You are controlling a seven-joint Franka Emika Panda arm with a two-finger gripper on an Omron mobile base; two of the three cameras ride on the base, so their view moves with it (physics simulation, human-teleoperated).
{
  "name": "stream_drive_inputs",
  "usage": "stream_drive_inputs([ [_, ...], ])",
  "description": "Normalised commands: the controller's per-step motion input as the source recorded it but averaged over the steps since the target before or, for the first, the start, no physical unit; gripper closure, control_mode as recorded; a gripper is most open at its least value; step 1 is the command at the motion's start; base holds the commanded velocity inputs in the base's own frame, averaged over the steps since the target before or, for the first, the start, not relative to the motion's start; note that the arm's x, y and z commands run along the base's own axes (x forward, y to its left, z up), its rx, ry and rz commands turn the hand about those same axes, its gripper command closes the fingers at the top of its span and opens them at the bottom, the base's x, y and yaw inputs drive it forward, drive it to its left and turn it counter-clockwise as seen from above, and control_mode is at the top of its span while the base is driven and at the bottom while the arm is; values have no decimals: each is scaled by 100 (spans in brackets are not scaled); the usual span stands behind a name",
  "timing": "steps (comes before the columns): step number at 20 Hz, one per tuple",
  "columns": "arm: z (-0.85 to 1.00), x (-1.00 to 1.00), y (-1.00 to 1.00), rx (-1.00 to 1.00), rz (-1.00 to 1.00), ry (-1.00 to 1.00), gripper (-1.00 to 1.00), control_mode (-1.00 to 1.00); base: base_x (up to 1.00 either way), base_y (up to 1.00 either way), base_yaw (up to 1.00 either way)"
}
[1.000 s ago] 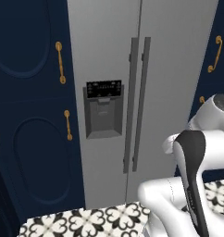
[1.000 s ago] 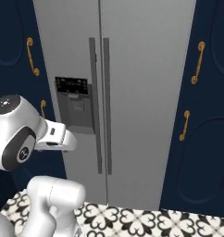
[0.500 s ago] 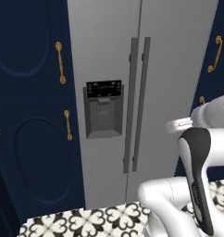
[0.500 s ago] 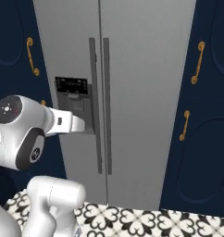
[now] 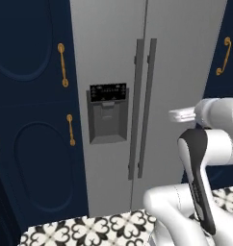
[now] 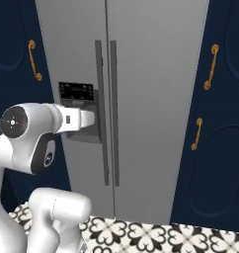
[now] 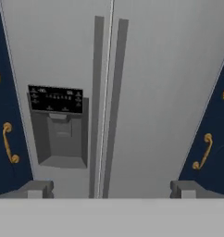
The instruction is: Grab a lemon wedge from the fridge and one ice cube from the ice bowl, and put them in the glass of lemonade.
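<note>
Fridge (image 5: pixel 152 96) doors are both seen shut, so the lemon wedge is judged to be hidden inside. The fridge is stood tall and grey straight ahead of the arm, between navy cabinets (image 5: pixel 32 120) with gold handles (image 5: pixel 63 65). Two long dark handles (image 7: pixel 107 106) are set side by side down the middle, where the doors meet. Their long way runs up and down. A black dispenser (image 5: pixel 107 113) is sunk into the left door.

In the hand view, the fingers (image 7: pixel 111 190) are spread wide apart and nothing is held between them. One fingertip (image 7: pixel 37 189) is seen low on the left and the other low on the right, and the handles are seen in the gap above, just a bit left of the middle. The fingers are pointed at the fridge but are not touching it.

For a door to be pulled open, one handle must be reached first. The hand would need to be moved forward, and the fingers closed across a handle from its two sides.
</note>
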Motion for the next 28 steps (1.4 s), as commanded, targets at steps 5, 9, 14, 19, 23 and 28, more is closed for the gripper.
stream_drive_inputs([
  [5,48,67,-16,3,-1,0,-100,-100,0,0,0],
  [9,12,56,-23,12,0,1,-100,-100,0,0,0],
  [14,4,73,-4,13,0,2,-100,-100,0,0,0],
  [19,6,72,0,2,0,13,-100,-100,0,0,0],
  [23,0,79,0,0,4,3,-100,-100,0,0,0],
  [28,-2,92,0,0,5,7,-100,-100,0,0,0],
])
